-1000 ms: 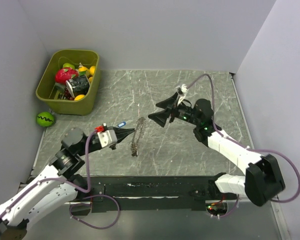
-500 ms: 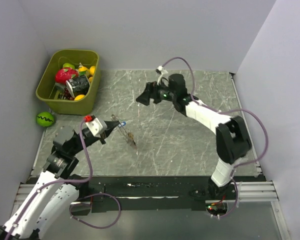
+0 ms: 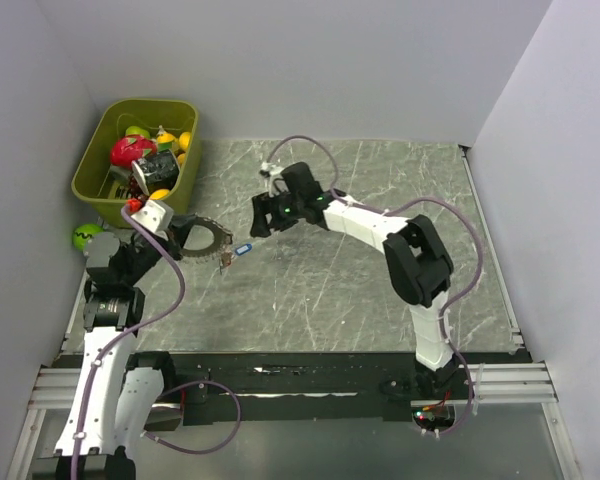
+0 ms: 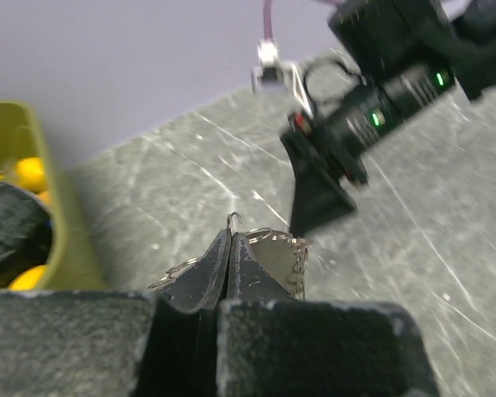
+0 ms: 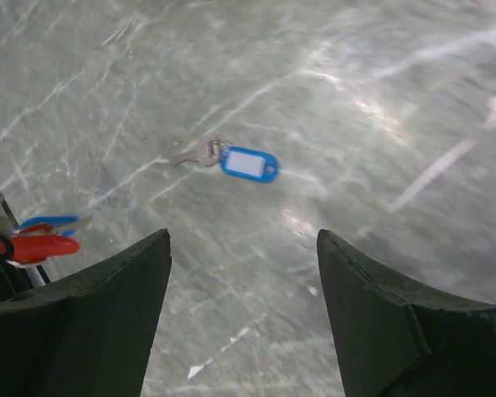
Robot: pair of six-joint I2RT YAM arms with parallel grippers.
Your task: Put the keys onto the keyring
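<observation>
While our left jaws clamp the keyring (image 4: 279, 246), we list: blue-tagged key (image 5: 246, 162), light, flat, likely slippery; grasp its tag, twelve o'clock of parted right jaws.

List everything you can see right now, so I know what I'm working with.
keyring: one, greyish metal, pinched in the left gripper's tips above the table
key: one, silver with a blue tag, flat on the table under the right gripper; other keys, red and blue, on the keyring
bin: one, olive green, far-left corner
toys: several, red, yellow, green and black, inside the bin
ball: one, green with a dark zigzag, beside the bin at the table's left edge
table: one, grey marbled
left gripper: one, black, shut on the keyring
right gripper: one, black, open, over the key
</observation>
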